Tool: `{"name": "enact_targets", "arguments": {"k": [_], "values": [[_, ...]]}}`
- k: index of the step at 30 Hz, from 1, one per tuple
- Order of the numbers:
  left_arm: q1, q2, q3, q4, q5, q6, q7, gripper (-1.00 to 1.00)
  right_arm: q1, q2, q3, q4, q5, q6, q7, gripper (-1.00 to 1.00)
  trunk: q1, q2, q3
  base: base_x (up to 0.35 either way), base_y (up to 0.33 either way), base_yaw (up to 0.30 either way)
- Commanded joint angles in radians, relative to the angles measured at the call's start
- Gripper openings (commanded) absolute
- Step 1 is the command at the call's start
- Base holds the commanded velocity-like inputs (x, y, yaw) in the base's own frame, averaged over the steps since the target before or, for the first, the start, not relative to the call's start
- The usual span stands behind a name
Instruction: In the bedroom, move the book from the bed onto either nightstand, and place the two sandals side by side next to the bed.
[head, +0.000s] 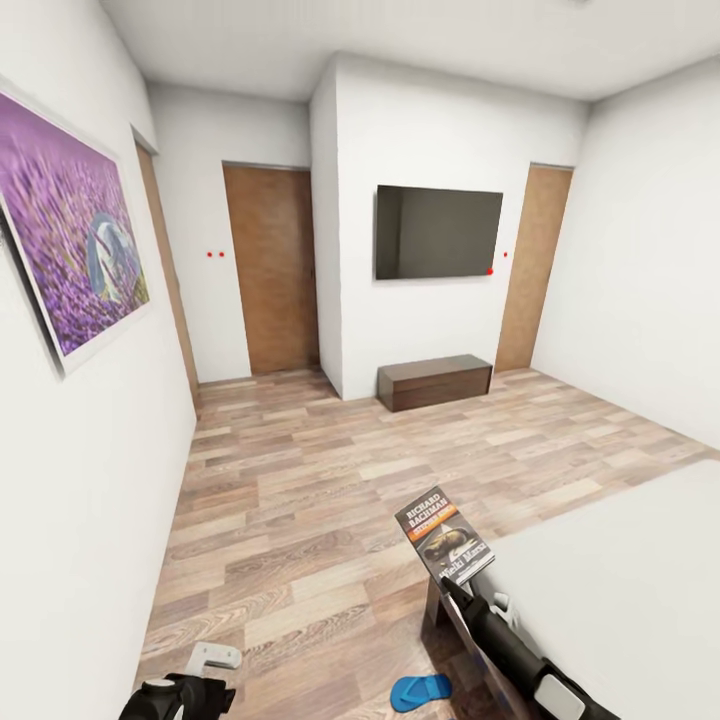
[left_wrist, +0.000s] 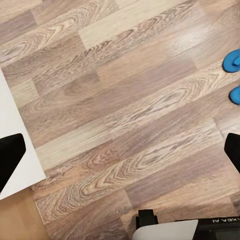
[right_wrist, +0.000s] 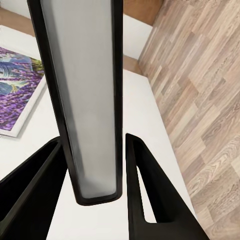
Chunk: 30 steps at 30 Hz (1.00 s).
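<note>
My right gripper (head: 460, 588) is shut on the book (head: 445, 536), a dark paperback with an orange band, and holds it up over the corner of the bed (head: 620, 580). In the right wrist view the book's edge (right_wrist: 85, 90) stands between the two black fingers (right_wrist: 145, 190). One blue sandal (head: 420, 690) lies on the floor beside the bed's dark frame. The left wrist view has both sandals (left_wrist: 232, 60) (left_wrist: 235, 94) at its edge. My left gripper (head: 185, 692) hangs low by the left wall, open and holding nothing (left_wrist: 120, 155). The nightstand is out of view.
A long low dark bench (head: 435, 380) stands under a wall-mounted TV (head: 438, 232) at the far wall. Wooden doors (head: 272, 270) (head: 533, 265) flank it. A purple painting (head: 65, 230) hangs on the close left wall. Wood-plank floor (head: 330, 480) stretches between me and the bench.
</note>
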Motion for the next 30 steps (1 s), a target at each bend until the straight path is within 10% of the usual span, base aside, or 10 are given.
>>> {"name": "enact_targets", "arguments": {"k": [1, 30], "values": [[0.0, 0.0, 0.003, 0.002, -0.011, -0.001, -0.008, 1.0, 0.0, -0.001, 0.005, 0.0, -0.011, 0.009, 0.003, -1.0, 0.0, -0.001, 0.001, 0.0, 0.0, 0.034], [0.0, -0.001, 0.007, 0.102, -0.002, -0.08, -0.009, 1.0, 0.022, 0.004, 0.008, 0.0, -0.007, 0.011, 0.004, -1.0, 0.0, -0.001, 0.004, 0.0, 0.0, 0.004]]}}
